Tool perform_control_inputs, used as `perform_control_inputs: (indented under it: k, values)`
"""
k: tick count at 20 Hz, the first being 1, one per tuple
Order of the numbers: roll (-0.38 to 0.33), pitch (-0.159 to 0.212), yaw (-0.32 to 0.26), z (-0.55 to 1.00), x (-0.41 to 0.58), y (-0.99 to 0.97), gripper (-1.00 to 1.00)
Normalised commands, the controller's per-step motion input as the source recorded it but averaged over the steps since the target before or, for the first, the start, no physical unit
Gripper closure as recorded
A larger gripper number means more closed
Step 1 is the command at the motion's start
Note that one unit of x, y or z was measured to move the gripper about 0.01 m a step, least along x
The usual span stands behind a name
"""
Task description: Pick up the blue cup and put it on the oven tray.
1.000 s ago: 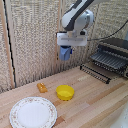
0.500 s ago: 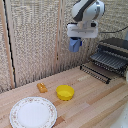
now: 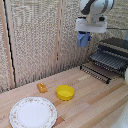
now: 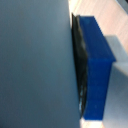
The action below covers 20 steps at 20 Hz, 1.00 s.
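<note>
The blue cup (image 3: 83, 39) hangs high in the air, held in my gripper (image 3: 85, 36), which is shut on it. It is above the table and toward the exterior view's left of the oven tray (image 3: 105, 64), a dark wire rack jutting from the black and silver toaster oven (image 3: 114, 50). Up close in the wrist view, the blue cup (image 4: 97, 70) fills the frame against a dark finger pad (image 4: 80, 75). One blue fingertip shows at the cup's right edge in the exterior view.
A shallow yellow bowl (image 3: 65, 92) sits mid-table. A small orange item (image 3: 42, 87) lies behind it, and a round white patterned plate (image 3: 33, 112) rests near the front on the exterior view's left. A woven screen backs the wooden table (image 3: 95, 105).
The arm has carried the blue cup upward and toward the exterior view's right, closer to the toaster oven. The bowl, plate and orange item have not moved.
</note>
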Motion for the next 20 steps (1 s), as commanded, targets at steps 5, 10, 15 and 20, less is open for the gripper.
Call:
perform_control_inputs:
  k: [5, 10, 15, 20]
  values:
    - [-0.003, 0.143, -0.122, 0.34, 0.0, -0.85, 1.0]
    - [0.001, 0.101, -0.005, -0.01, -0.045, -1.0, 1.0]
    - [-0.003, 0.062, 0.034, -0.21, -0.202, -0.79, 1.0]
    - [-0.048, 0.046, 0.088, -0.25, -0.35, -0.47, 1.0]
